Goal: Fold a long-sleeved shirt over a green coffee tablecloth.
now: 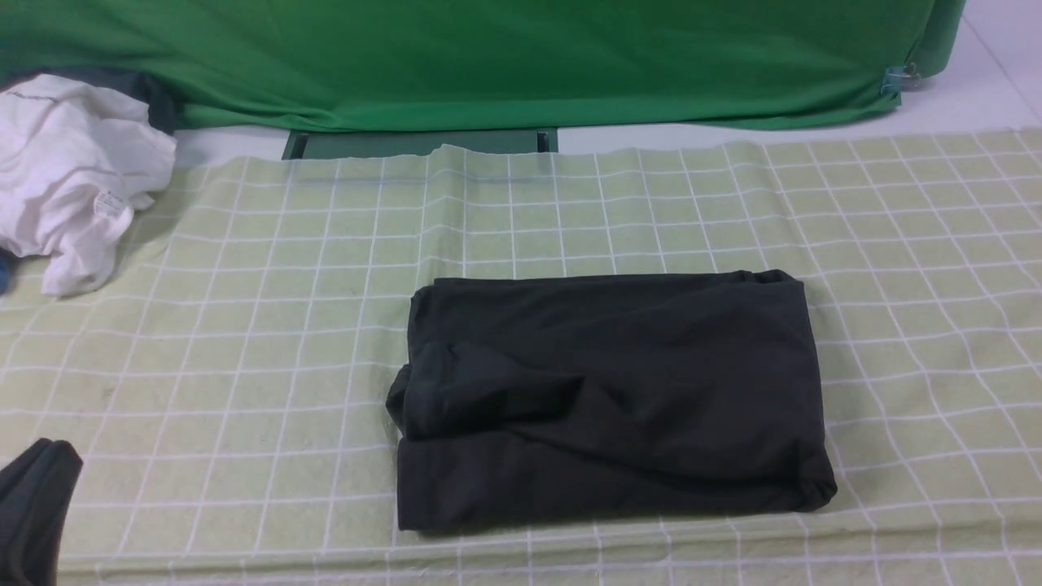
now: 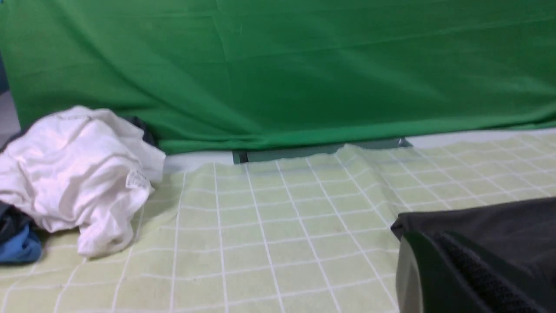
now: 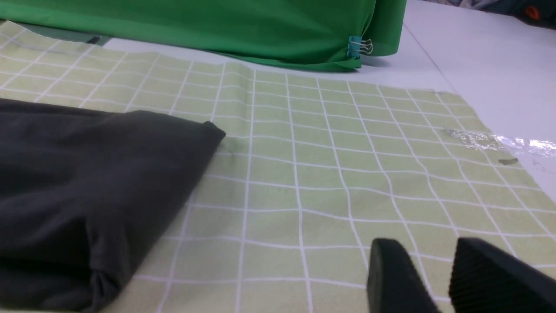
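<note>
The long-sleeved shirt [image 1: 610, 399] lies folded into a black rectangle in the middle of the green coffee tablecloth [image 1: 244, 325], a pale yellow-green cloth with a white grid. My left gripper [image 1: 37, 496] is raised at the near left, well clear of the shirt. Its dark fingers [image 2: 469, 269] are pressed together, shut on nothing. My right gripper [image 3: 428, 245] shows only in the right wrist view. It stands open over bare tablecloth [image 3: 325, 174], to the right of the shirt's end [image 3: 87, 174], with nothing between its fingers.
A crumpled white garment [image 1: 65, 179] lies at the far left, with a bit of blue cloth [image 2: 21, 248] beside it. A bright green sheet [image 1: 488, 57] hangs along the back, held by a clip [image 3: 358, 47]. Clear tape [image 3: 499, 141] holds the tablecloth's right edge.
</note>
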